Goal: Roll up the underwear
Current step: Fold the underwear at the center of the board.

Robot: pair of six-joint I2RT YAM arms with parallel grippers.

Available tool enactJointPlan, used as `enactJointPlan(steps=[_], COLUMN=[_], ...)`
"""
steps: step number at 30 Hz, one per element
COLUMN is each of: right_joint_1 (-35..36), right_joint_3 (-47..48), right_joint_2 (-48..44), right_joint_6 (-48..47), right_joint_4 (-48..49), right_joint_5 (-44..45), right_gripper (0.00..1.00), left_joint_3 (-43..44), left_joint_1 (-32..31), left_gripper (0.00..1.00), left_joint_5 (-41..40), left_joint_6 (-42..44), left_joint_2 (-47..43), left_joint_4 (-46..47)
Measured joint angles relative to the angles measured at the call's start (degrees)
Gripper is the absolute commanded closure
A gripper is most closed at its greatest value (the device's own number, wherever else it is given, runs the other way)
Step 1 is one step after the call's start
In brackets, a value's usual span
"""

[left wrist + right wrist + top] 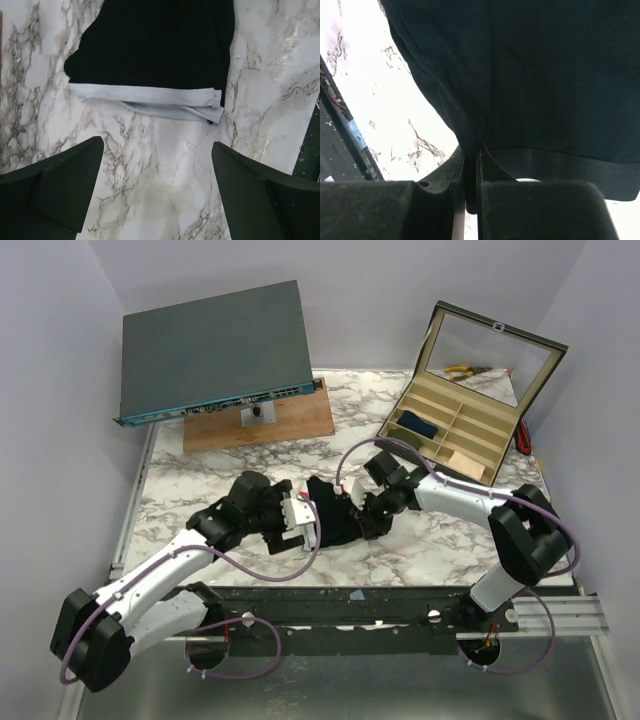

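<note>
The left gripper (300, 520) hangs with its jaws spread wide over the bare marble table (165, 200), gripping nothing. That is the weak point: nothing pins the underwear (335, 515) on this side. If the other arm pulls or lifts, the whole garment may well slide over the smooth marble instead of rolling.

The white waistband (145, 95) lies just beyond the left fingertips, not touching them. Its layers are uneven, with a lower fold peeking out at one end, so a roll started here could run crooked.

On the garment's right side, the right gripper (366, 512) is clamped shut on a small pinch of black fabric by the hem (the wrist view shows the cloth (545, 75) draping away from the closed jaws). So slight a hold could slip under tension.

The underwear lies at mid-table between the two grippers. Farther back on the right, well apart, the open compartment box (455, 430) is not involved.
</note>
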Motion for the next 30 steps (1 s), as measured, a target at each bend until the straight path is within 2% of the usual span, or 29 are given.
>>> enactJointPlan(steps=[7,14,18,24,30], right_joint_1=[-7.9,-8.3,-8.3,-8.3,-8.3], right_joint_3=[6.2,7.9,8.0,8.0,8.0], right_joint_2=[5.8,8.5,9.1,9.6,9.9], right_joint_6=[-4.9,-5.9,-5.9,-5.7,-5.6], right_joint_4=[-7.7,-11.1,-11.5,-11.5,-11.5], right_joint_5=[-9.5,-12.7,-13.0,-13.0,-13.0], right_gripper=[0.92,0.92,0.92,0.93,0.93], left_joint_3=[0.4,1.4,1.6,1.6,2.3], left_joint_1=[-11.0,-19.7,-23.3,-25.0,-25.0], left_gripper=[0.01,0.02,0.18,0.28,0.42], left_joint_5=[-4.5,-9.9,-13.7,-17.4,-19.7], left_joint_6=[2.0,0.2,0.2,2.2,3.5], left_joint_2=[9.0,15.3,18.0,22.9,25.6], left_joint_4=[2.4,6.4,9.4,10.0,10.3])
